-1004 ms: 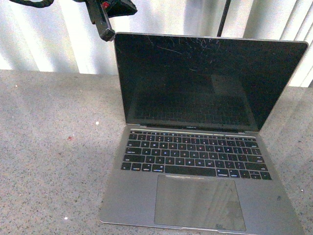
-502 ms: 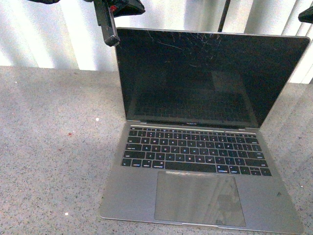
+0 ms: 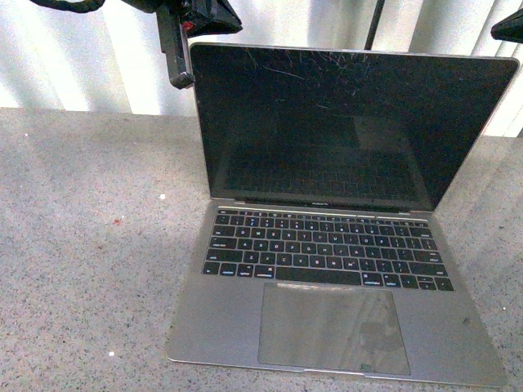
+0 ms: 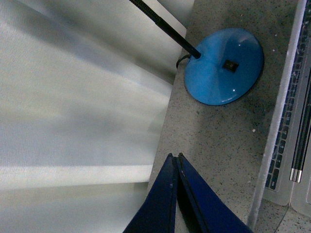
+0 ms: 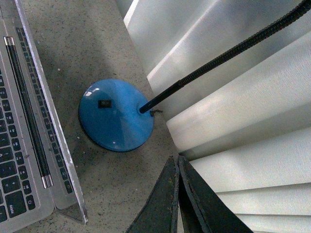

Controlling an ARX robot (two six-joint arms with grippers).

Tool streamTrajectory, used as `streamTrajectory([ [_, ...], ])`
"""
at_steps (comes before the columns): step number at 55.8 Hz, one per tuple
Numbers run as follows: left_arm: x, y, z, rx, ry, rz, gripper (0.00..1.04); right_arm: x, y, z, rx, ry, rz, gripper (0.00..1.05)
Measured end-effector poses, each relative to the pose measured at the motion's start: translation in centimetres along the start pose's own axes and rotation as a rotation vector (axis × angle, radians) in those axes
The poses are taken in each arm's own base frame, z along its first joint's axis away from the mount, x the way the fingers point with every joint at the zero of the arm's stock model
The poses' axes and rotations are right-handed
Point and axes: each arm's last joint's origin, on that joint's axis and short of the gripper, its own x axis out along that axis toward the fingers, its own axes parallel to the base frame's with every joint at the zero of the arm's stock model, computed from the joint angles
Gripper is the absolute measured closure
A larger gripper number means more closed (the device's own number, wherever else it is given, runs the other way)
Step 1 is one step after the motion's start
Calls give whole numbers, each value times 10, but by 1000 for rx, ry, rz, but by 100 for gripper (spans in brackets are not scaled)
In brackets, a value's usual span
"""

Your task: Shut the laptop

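Two things share the counter (image 3: 82, 245): the laptop (image 3: 331, 214) and, behind its lid, a round blue lamp base (image 5: 116, 116) with a small black switch on top. From that base a black flexible stalk (image 5: 233, 53) rises. Seen from the front, it shows as a thin dark line above the screen's top edge. The base sits near the laptop's hinge side but apart from it, with a strip of bare counter between them.

The laptop lies open toward the front of the counter, right of middle as the robot faces it, with its keys (image 3: 327, 255) facing the robot and the trackpad (image 3: 333, 327) nearest. Its screen (image 3: 327, 122) stands up, leaning a little back, black and heavily scratched along the top.

The left gripper (image 4: 174, 156) hangs just beside the lid's upper left corner. Its two black fingers are pressed together at the tips with nothing between them. Whether it touches the lid I cannot tell. The right gripper (image 5: 176, 159) is up by the lid's upper right corner, and only a dark sliver of it shows from the front. Its dark fingers likewise meet tip to tip and carry nothing.

The counter is grey and finely speckled, like stone. Behind it runs a white pleated curtain (image 3: 82, 57), lit in bright vertical bands.
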Motion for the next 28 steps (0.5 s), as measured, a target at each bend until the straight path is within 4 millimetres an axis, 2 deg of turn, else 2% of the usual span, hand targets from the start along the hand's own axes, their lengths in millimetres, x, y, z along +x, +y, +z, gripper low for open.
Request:
streamTrajectory([
  [28, 0, -3, -1, 6, -4, -28, 101, 10, 15, 2, 11, -10, 43, 102],
])
